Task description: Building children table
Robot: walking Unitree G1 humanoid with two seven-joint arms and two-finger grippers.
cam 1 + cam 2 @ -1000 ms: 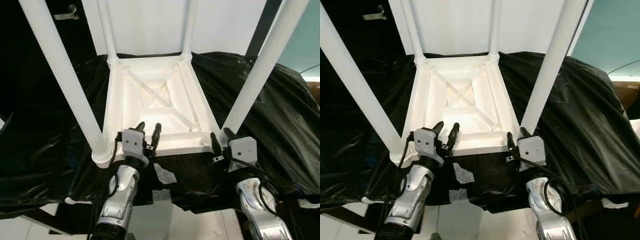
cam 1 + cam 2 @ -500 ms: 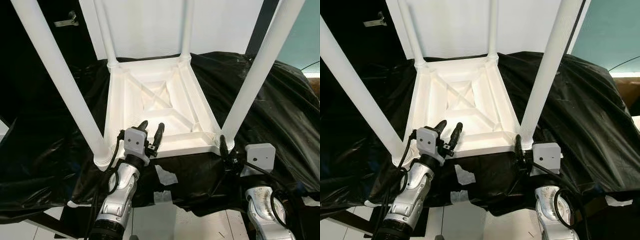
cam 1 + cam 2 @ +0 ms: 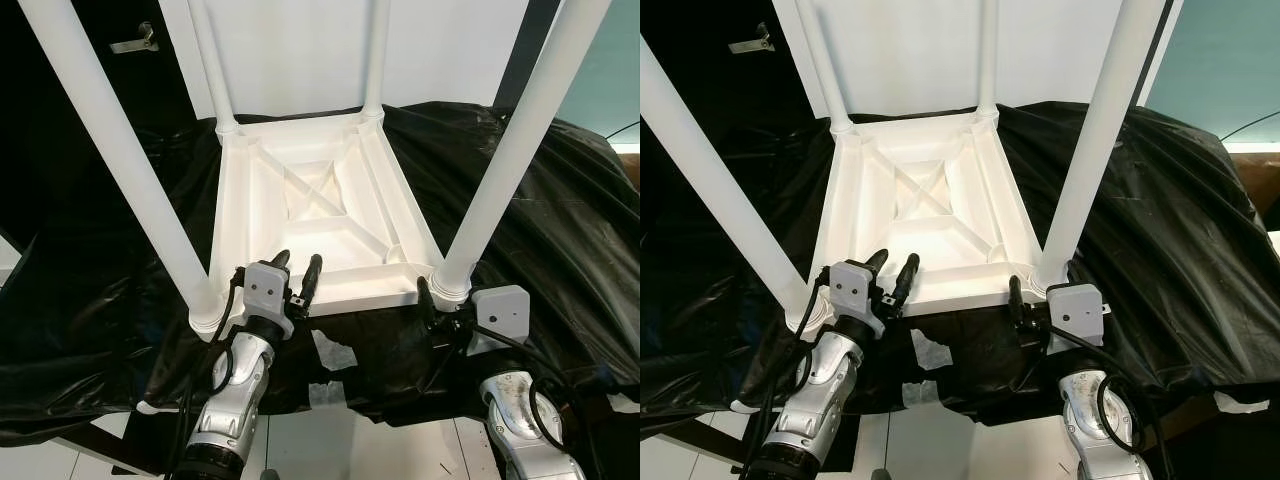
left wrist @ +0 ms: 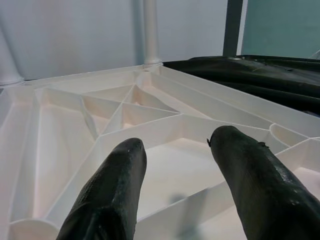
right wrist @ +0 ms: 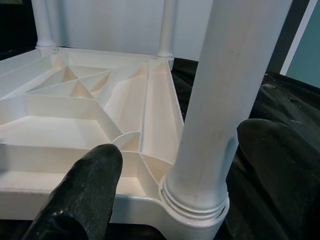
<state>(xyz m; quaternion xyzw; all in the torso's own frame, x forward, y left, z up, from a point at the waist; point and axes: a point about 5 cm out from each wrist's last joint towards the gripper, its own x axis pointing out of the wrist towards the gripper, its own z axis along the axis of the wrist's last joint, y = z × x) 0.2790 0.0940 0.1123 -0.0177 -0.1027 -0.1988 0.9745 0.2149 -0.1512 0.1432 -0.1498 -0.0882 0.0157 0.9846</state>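
Lying upside down on a black plastic sheet, the white children's table shows its ribbed underside, with four white legs standing up from the corners. The ribs divide that underside into shallow open cells, and the cells in sight hold nothing.

The left gripper sits at the table's near edge, its two black fingers spread apart with a clear gap between them and nothing held. In the left wrist view the fingers hang just over the near rim, with the cross-shaped ribs straight ahead of them and a far leg beyond.

The right gripper is at the near right corner. Its fingers are spread wide on either side of the near right leg; in the right wrist view one finger lies on the tabletop side of the leg and the other on the sheet side, and neither clearly touches the leg. The leg's collar sits in its corner socket just ahead of that gripper.

Beside the left gripper, to its left, the near left leg rises from its own corner.
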